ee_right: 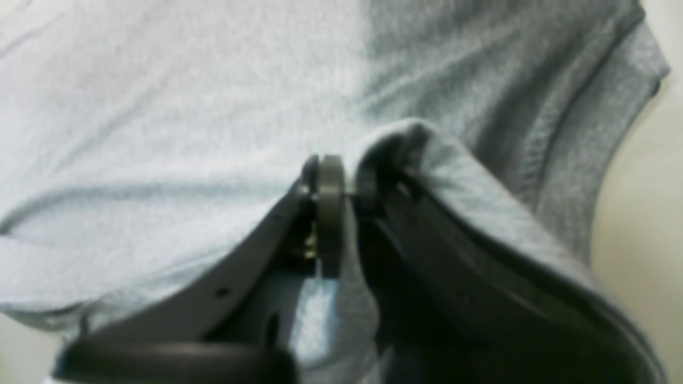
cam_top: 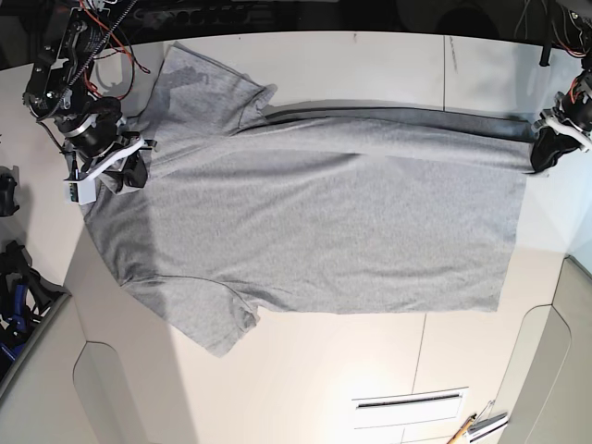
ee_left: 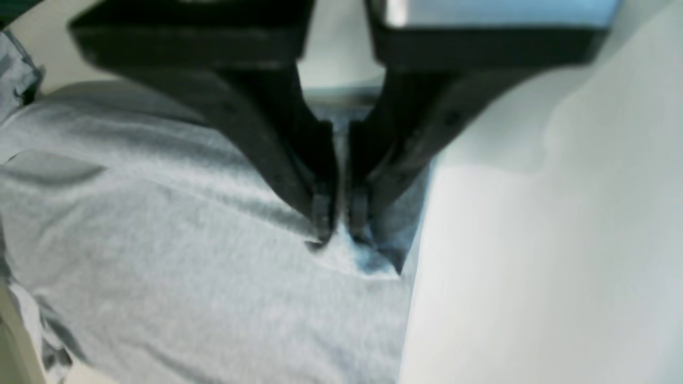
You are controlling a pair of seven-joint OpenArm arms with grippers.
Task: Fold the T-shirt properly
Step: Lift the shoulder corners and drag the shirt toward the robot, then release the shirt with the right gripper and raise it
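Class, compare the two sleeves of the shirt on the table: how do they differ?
The far sleeve lies partly in shadow beside the right gripper; the near sleeve lies partly in shadow too, away from both grippers. The far sleeve shows a dark patch; the near sleeve is darker at left than at right. Both lie flat, same grey.

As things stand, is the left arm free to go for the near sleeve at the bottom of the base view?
Probably not. The left gripper is shut on the T-shirt's hem corner at the far right, and the lower sleeve lies at the opposite end; it would have to let go first.
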